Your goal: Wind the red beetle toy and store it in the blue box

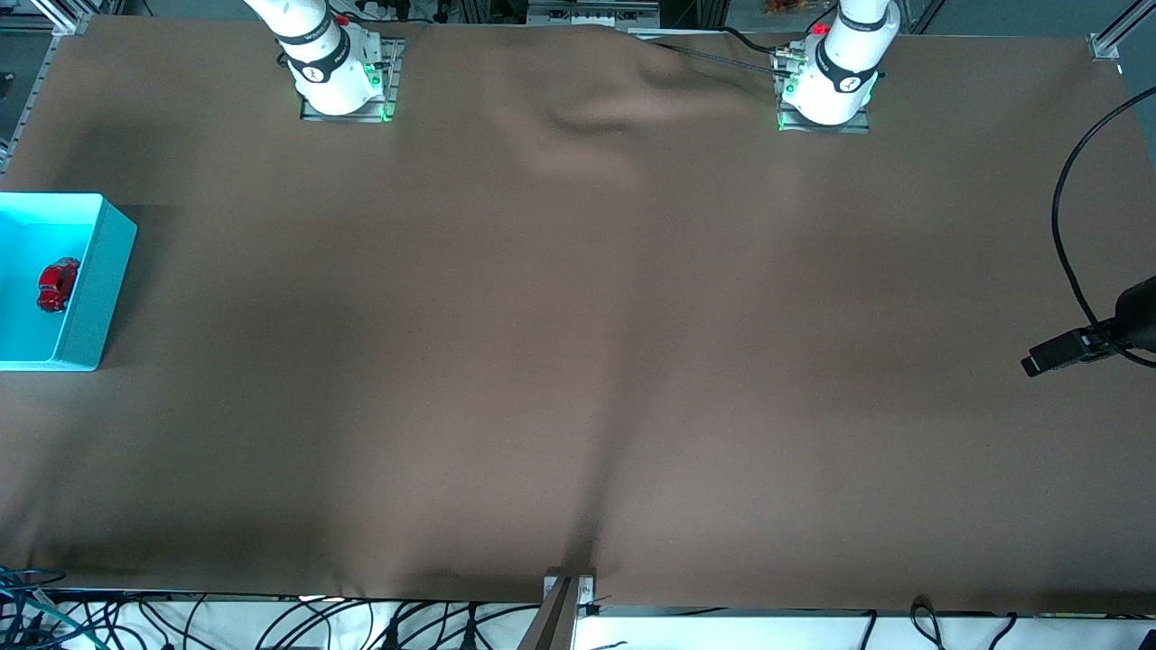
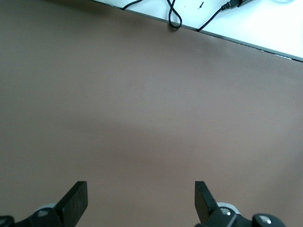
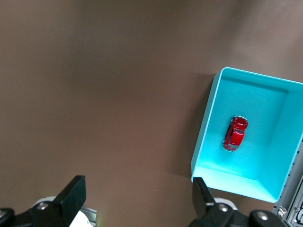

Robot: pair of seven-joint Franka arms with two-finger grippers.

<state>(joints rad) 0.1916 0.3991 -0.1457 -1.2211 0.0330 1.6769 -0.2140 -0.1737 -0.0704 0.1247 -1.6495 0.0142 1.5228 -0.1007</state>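
Note:
The blue box [image 1: 95,271] stands at the right arm's end of the table, partly cut off by the edge of the front view. The red beetle toy [image 1: 58,283] lies inside it on the cyan floor. The right wrist view looks down on the box [image 3: 203,137] with the toy [image 3: 235,133] in it. My right gripper [image 3: 138,196] hangs open and empty high over bare brown cloth beside the box. My left gripper [image 2: 141,201] is open and empty over bare cloth. Only the left gripper shows in the front view.
Brown cloth covers the table [image 1: 578,361], with a wrinkle near the arm bases [image 1: 339,77] [image 1: 826,86]. My black left gripper with its cable [image 1: 1084,348] juts in at the left arm's end. Loose cables [image 2: 174,16] lie along the table's front edge.

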